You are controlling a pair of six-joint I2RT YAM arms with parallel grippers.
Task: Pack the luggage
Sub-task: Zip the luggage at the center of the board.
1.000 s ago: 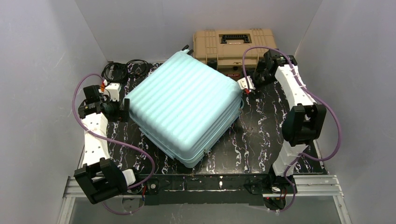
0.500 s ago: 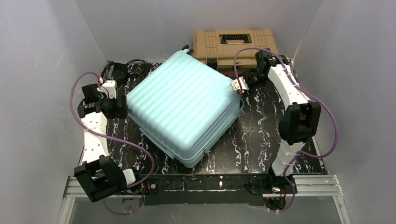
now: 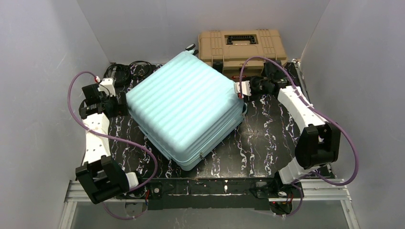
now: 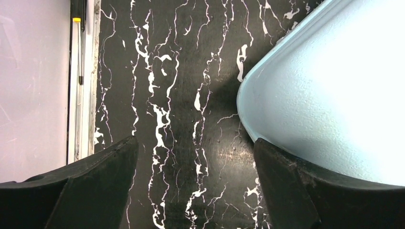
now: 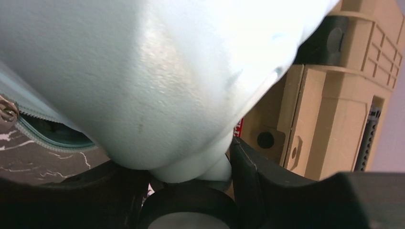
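Observation:
The luggage [image 3: 186,109], a pale mint ribbed suitcase, lies closed and turned at an angle on the black marbled table [image 3: 267,138]. My right gripper [image 3: 239,89] is at its far right corner. In the right wrist view, the right gripper [image 5: 186,162] has its fingers on both sides of a black wheel [image 5: 188,205] and the wheel's mint mount under the shell [image 5: 143,71]. My left gripper [image 3: 119,106] sits at the left corner. The left wrist view shows the left gripper [image 4: 195,148] open over bare table, its right finger right beside the luggage corner [image 4: 325,95].
A tan toolbox [image 3: 241,45] stands against the back wall just behind the luggage and shows close to my right fingers [image 5: 334,95]. Black cables [image 3: 126,71] lie at the back left. Grey walls enclose the table on three sides.
The right gripper came in to the suitcase's far right corner and narrowed around the wheel. The luggage slid left and turned slightly. The left gripper backed a little toward the left wall.

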